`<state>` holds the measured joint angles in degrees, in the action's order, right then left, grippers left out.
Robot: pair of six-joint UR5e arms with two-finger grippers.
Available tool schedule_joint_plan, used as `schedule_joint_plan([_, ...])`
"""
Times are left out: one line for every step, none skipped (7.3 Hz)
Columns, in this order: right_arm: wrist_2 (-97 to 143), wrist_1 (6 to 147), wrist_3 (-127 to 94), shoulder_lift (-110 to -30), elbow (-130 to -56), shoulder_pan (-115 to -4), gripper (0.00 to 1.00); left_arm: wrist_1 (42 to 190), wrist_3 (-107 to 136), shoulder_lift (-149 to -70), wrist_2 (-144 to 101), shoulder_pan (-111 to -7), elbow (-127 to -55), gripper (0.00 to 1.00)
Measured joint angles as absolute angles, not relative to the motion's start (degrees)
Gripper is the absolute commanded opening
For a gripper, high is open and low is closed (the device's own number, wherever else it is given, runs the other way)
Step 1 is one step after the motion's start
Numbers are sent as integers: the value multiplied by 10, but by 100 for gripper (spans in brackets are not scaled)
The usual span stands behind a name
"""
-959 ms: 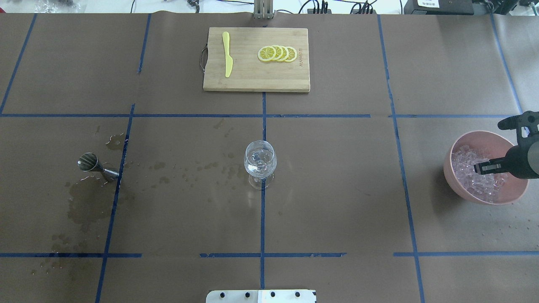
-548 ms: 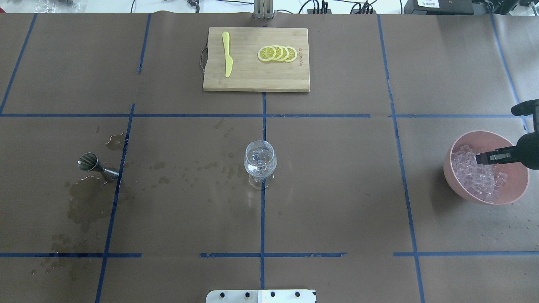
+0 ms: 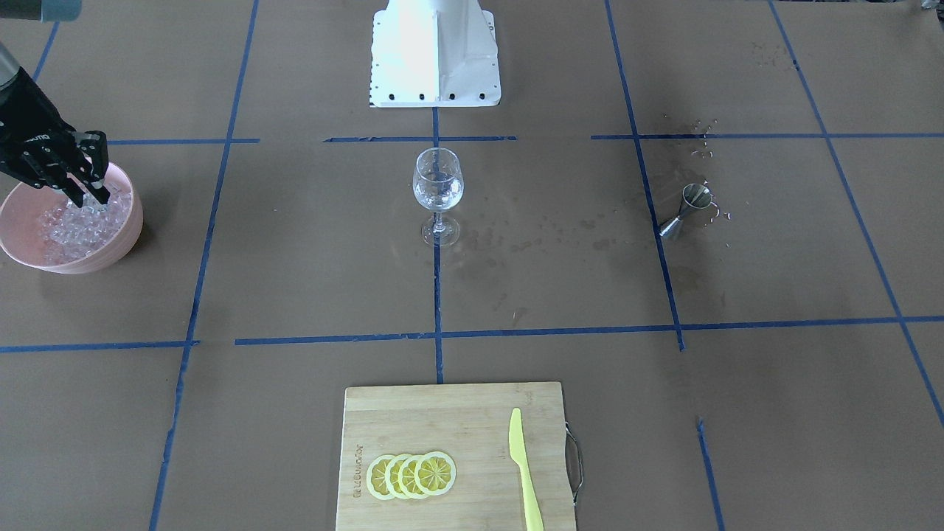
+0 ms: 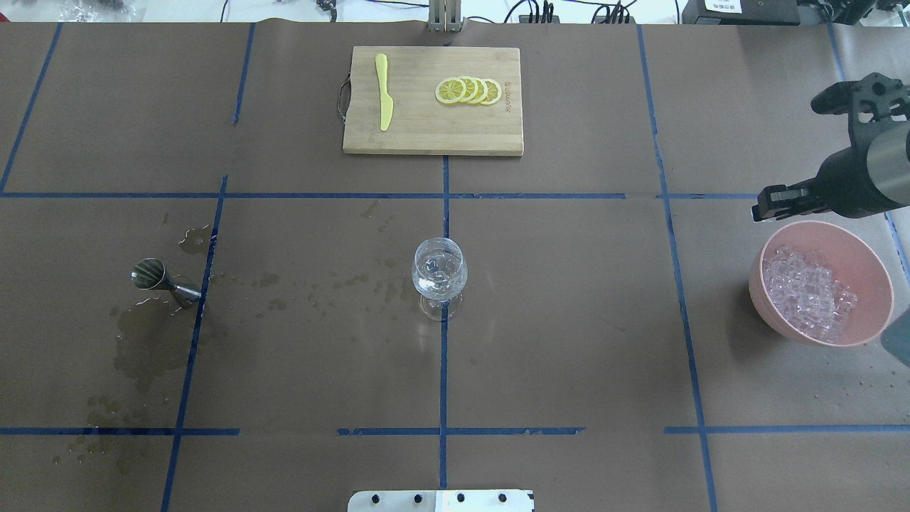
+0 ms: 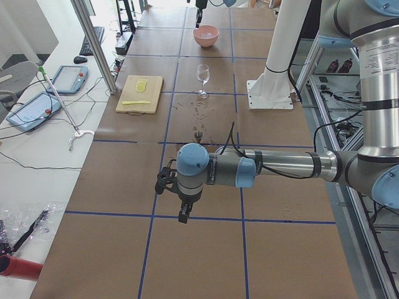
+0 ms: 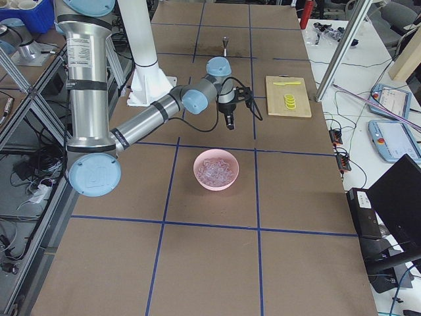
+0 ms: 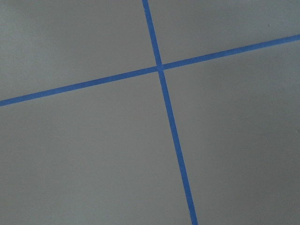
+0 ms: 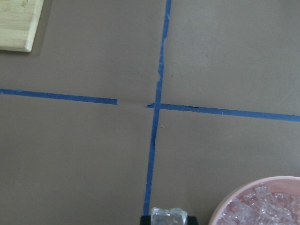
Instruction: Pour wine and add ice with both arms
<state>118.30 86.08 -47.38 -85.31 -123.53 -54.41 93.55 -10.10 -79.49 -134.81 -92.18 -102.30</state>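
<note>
Ice-adding step is running: right gripper (image 4: 759,208) is pinching one ice cube (image 8: 168,216) just beyond the pink bowl (image 4: 756,295) holding the ice (image 4: 807,293). Next move is calling for a level carry to the wine glass (image 4: 439,274), well apart from the bowl. Left gripper (image 5: 184,215): spread or pressed, I cannot tell.

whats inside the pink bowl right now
A heap of small clear ice cubes fills the pink bowl, covering its bottom, so anything underneath cannot be seen. One more cube is pinched in the right gripper.
</note>
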Motion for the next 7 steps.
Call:
schedule_joint_plan([1172,926,-509,-788,-1239,-522,0,931,-101,-793,-1348,-922,-1024,100])
schedule_joint_plan([1147,986,-557,-722,-1240,-487,0,922,-99,-791,-1349,-921,-1025,100])
schedule_joint_plan([1110,1043,-609,-658,-1239,-443,0,913,-97,-791,-1350,-921,-1026,100])
schedule_joint_plan([1070,1087,-659,-600,-1234,-395,0,910,-96,-791,-1352,-921,-1028,100])
schedule_joint_plan([1042,1107,-698,-556,-1221,-360,0,909,-95,-793,-1353,-921,-1029,100])
schedule_joint_plan([1017,1115,-732,-513,-1197,-330,0,909,-95,-794,-1354,-921,-1030,100])
schedule_joint_plan([997,1117,-758,-472,-1169,-308,0,910,-95,-795,-1354,-921,-1030,100])
